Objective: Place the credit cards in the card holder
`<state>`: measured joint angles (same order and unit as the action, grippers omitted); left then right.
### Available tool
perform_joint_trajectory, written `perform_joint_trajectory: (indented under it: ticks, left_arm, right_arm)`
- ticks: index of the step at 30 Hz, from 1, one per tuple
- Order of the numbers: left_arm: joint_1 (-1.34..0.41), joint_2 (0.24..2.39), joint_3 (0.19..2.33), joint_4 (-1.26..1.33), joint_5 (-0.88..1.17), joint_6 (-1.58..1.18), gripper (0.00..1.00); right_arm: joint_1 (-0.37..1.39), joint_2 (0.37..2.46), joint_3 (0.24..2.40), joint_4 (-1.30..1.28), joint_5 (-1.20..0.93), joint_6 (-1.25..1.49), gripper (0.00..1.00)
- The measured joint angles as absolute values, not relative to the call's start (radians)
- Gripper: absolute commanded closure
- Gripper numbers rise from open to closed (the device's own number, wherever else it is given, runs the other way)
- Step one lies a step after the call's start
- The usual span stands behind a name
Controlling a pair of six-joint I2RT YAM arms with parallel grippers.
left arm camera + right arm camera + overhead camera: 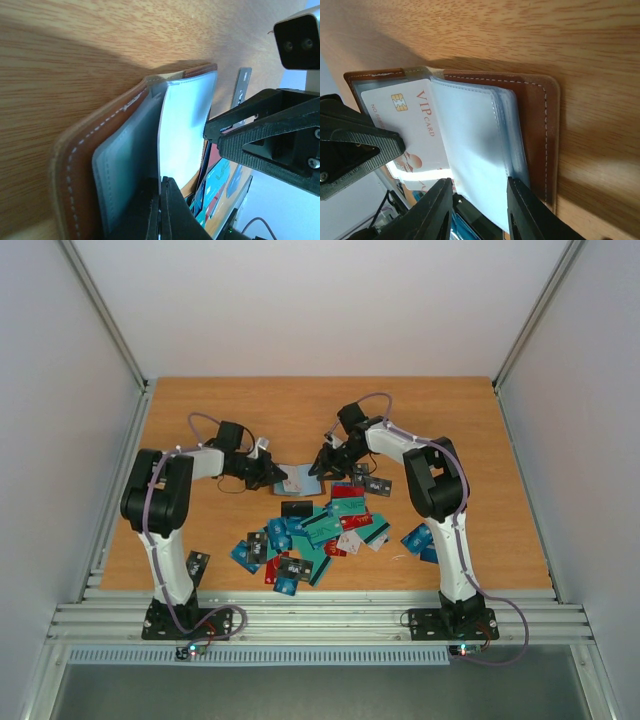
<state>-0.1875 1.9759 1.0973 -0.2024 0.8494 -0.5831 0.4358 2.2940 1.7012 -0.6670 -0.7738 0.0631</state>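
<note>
The brown card holder [303, 481] lies open on the wooden table between my two grippers. In the left wrist view my left gripper [161, 181] is shut on one pale clear sleeve [185, 130] and lifts it off the brown cover [75, 160]. A white VIP card [415, 125] sits in that sleeve. My right gripper [480, 184] is open, its fingers astride the stack of clear sleeves [475, 145]. The other credit cards [310, 532], blue, teal, red and black, lie in a loose heap in front of the holder.
Stray cards lie by the right arm [418, 540], by the left arm's base [198, 562] and just right of the holder [372, 483]. Grey walls close the table's left, right and far sides.
</note>
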Motion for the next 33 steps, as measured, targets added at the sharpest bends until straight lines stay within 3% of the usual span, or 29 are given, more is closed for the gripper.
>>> perform_joint_trajectory:
  ticks: [15,33]
  left_arm:
    - [-0.204,2.012,1.181,-0.332,0.868,-0.519,1.0]
    - [-0.235,2.03,1.192,-0.311,0.845,-0.58,1.0]
  right_arm:
    - [0.435,2.296,1.701,-0.667,-0.775,0.047,0.68]
    - [0.429,2.296,1.689,-0.652,-0.79,0.051,0.69]
